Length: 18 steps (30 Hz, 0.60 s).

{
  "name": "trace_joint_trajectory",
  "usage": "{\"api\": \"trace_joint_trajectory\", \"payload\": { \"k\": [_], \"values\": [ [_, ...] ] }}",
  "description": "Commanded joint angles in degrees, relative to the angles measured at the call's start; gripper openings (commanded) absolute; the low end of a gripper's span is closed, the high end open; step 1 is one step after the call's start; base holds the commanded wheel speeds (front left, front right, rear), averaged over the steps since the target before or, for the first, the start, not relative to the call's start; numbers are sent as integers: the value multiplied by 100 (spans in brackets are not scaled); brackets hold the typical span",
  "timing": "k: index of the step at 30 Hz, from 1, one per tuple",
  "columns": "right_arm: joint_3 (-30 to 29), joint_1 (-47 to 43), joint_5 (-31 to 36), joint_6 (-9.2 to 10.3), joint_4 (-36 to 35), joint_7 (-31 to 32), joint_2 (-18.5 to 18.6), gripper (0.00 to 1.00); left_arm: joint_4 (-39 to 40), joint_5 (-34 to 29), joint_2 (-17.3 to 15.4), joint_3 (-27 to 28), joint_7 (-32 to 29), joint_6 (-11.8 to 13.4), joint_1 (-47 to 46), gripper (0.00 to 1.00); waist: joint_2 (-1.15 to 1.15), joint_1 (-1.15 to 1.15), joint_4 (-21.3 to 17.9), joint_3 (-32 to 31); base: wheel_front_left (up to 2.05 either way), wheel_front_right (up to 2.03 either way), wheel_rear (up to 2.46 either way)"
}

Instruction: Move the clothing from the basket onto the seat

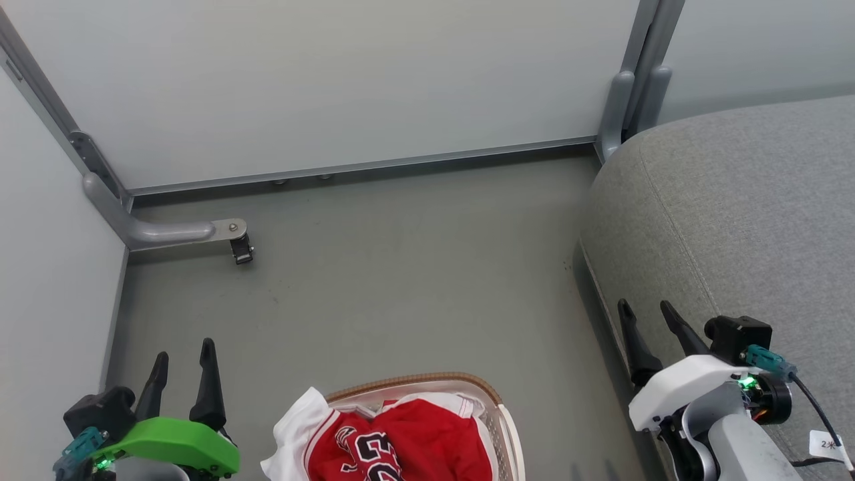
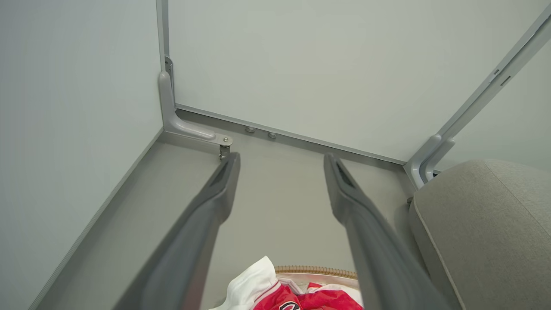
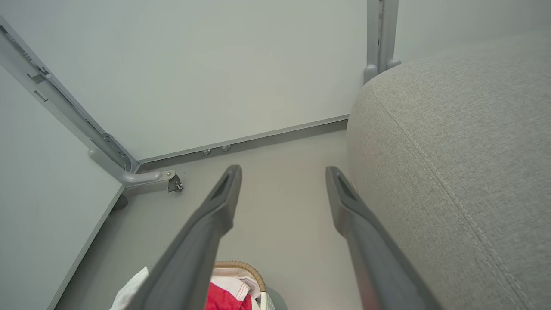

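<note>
Two grippers are showing in the head view, and I am logging both as spread wide with nothing between the fingers. The left gripper [image 1: 184, 351] is hovering at the near left above the grey floor [image 1: 401, 267]. The right gripper [image 1: 645, 305] is hovering at the near right, its tips overlapping the left edge of the seat [image 1: 735, 220] in this picture; I cannot tell whether they are touching it. Between the two, at the near edge, the basket [image 1: 414, 382] is standing on the floor, cut off by the frame. The clothing [image 1: 414, 434] is lying bunched inside it, red with a black-and-white numeral facing up. A white cloth [image 1: 294, 427] is spilling over the basket's left rim. A metal foot [image 1: 234, 237] is jutting out from the far left wall corner.

Left wrist view: the two dark fingers [image 2: 215, 202] are standing wide apart and gripping nothing. Below and between them I am seeing the woven rim, the white cloth and a patch of the red clothing. The seat is sitting to the right, apart from the basket.

Right wrist view: this gripper's fingers [image 3: 215, 211] are likewise standing wide apart, bare floor showing in the gap. The basket's rim and a fold of red are peeking out at the near left, partly behind the left finger. The seat is rising just beside the right finger.
</note>
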<state>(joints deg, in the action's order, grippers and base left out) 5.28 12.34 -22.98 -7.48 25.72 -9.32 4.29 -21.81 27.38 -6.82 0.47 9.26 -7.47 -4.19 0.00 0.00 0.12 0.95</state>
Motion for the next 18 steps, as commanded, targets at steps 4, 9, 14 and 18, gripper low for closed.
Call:
{"api": "trace_joint_trajectory", "payload": {
  "k": [4,9,14,18],
  "values": [
    [-44,101,419,-1,36,-105,-10,100,29,-310,-42,42,104,-3,-53,100,0,0,6,2,0,0,0],
    [-60,102,722,-2,105,-168,-42,100,30,-577,-21,50,171,-2,-7,100,0,0,8,4,0,0,0],
    [-75,100,982,-2,152,-233,-64,100,24,-787,-6,44,231,-2,28,100,0,0,13,6,0,0,0],
    [-109,69,1162,-1,185,-280,-83,100,10,-964,4,39,278,-2,63,100,0,0,19,5,0,0,0]
  ]
}}
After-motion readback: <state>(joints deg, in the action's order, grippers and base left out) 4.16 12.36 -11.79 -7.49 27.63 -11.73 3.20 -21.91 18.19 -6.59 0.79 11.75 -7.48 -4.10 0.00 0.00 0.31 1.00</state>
